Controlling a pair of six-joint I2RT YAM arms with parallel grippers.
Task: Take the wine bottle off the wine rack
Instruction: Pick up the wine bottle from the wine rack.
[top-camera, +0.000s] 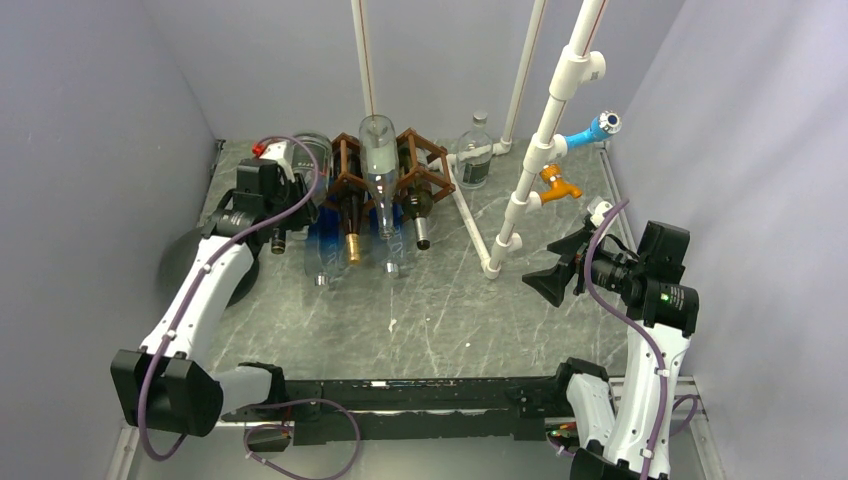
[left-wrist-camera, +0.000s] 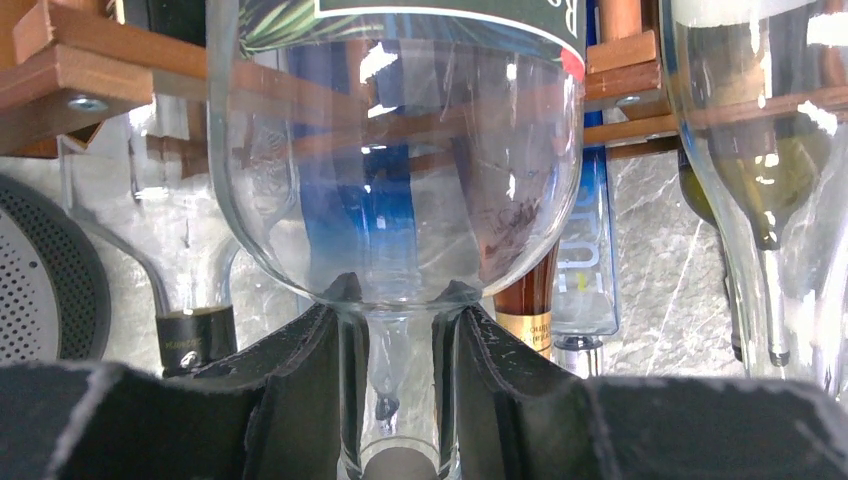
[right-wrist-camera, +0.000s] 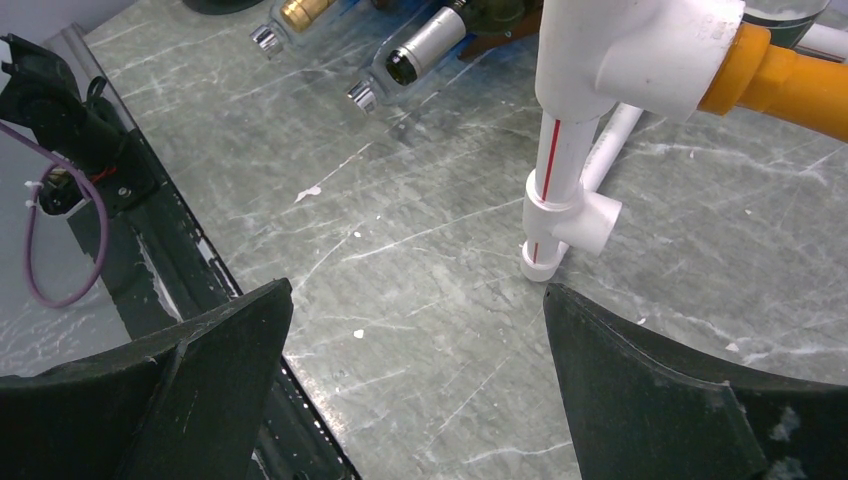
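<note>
The brown wooden wine rack (top-camera: 345, 168) stands at the back middle of the table with several bottles lying in its cells; its slats show in the left wrist view (left-wrist-camera: 60, 70). My left gripper (top-camera: 280, 232) is at the rack's left end. In the left wrist view the gripper (left-wrist-camera: 400, 300) is shut on the neck of a clear wine bottle (left-wrist-camera: 400, 150), whose body still lies in the rack (top-camera: 313, 160). My right gripper (top-camera: 560, 270) is open and empty above the table at the right, also in the right wrist view (right-wrist-camera: 416, 290).
A white pipe frame (top-camera: 540, 150) with blue and orange taps stands right of the rack, its foot in the right wrist view (right-wrist-camera: 545, 260). A clear bottle (top-camera: 475, 150) stands at the back. A tall clear bottle (top-camera: 378, 170) lies over the rack. A black round object (top-camera: 190, 260) sits at the left.
</note>
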